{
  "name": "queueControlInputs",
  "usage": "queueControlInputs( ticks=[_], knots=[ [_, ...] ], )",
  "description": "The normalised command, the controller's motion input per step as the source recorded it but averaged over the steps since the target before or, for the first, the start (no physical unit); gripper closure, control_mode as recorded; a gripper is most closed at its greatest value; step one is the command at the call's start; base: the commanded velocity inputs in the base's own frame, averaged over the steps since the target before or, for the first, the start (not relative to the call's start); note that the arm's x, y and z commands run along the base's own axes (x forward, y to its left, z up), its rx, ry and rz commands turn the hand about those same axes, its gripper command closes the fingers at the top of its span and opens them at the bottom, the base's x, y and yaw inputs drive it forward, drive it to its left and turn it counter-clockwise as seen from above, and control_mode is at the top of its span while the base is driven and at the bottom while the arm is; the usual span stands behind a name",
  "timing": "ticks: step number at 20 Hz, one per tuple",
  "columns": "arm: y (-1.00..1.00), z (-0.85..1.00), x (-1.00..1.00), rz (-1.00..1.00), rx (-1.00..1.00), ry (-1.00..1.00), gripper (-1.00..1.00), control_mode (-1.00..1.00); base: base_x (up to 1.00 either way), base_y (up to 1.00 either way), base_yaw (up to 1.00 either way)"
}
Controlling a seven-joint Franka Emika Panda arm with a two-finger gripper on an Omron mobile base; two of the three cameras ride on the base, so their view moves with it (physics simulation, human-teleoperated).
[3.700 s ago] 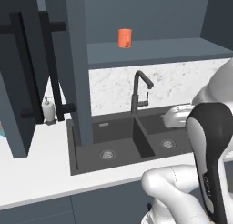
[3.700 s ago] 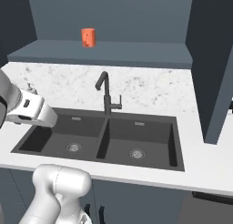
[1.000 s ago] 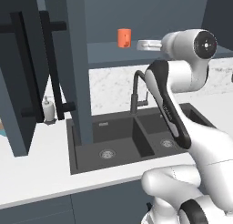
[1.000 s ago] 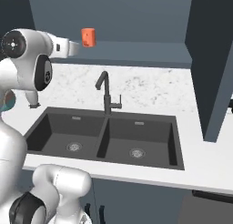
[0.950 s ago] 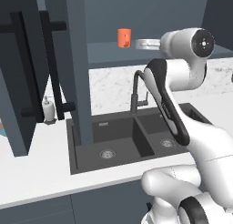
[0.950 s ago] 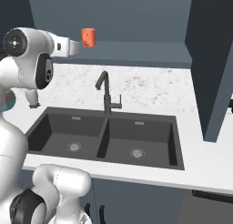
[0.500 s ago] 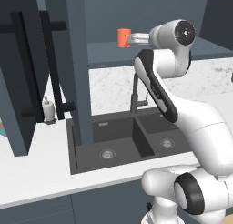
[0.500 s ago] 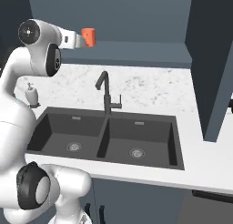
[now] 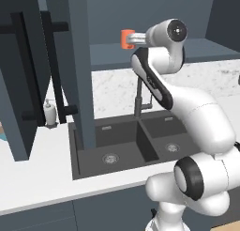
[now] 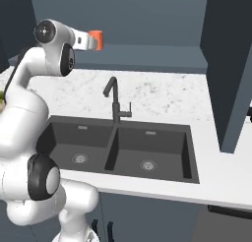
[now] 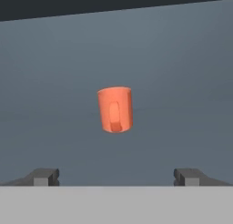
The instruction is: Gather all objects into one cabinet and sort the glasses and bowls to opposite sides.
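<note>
The end effector (image 11: 116, 176) is held level and aimed straight into the open cabinet (image 9: 154, 56), its two fingertips (image 11: 44, 176) spread as wide as they go with nothing between them; I judge the level reach is there so the fingers can pass either side of a cup standing on the shelf; directly ahead of the end effector, centred between its tips in the hand view, stands one plain orange cup (image 11: 115, 109), upright on the cabinet shelf and apart from both tips; from the left base view the cup (image 9: 125, 39) sits just beyond the tip of the end effector (image 9: 132, 38), and whether they touch there I cannot tell; the right base view shows the same cup (image 10: 97, 39) at the end of the outstretched arm; it looks like an approach before a grasp, the cup not yet enclosed.

Below the end effector rises one dark tap (image 10: 114, 102) over a sink (image 10: 192, 172) with two basins, sunk into the pale tabletop (image 10: 221, 184); further out to the end effector's left hang dark doors, two long black bar handles (image 9: 55, 80) showing on them, swung open, presumably to give the arm access; beneath them stands one small white soap dispenser (image 9: 49, 113) on the tabletop.

Counted: one orange cup, one tap, two basins, two handles, one dispenser.
</note>
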Motion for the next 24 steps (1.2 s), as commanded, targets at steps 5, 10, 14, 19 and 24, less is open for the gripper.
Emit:
queueControlInputs(
  ticks=[5, 10, 14, 19, 24],
  knots=[
    [0.0, -0.3, 0.48, 0.0, 0.0, 0.0, -1.0, -1.0, 0.0, 0.0, 0.0],
    [0.0, -0.19, 0.52, 0.0, 0.0, 0.0, -1.0, -1.0, 0.0, 0.0, 0.0],
    [0.03, -0.07, 0.55, 0.0, 0.0, 0.0, -1.0, -1.0, 0.0, 0.0, 0.0],
    [0.07, 0.0, 0.49, 0.0, 0.0, 0.01, -1.0, -1.0, 0.0, 0.0, 0.0],
    [0.06, 0.0, 0.44, 0.0, 0.0, 0.0, -1.0, -1.0, 0.0, 0.0, 0.0]
  ],
)
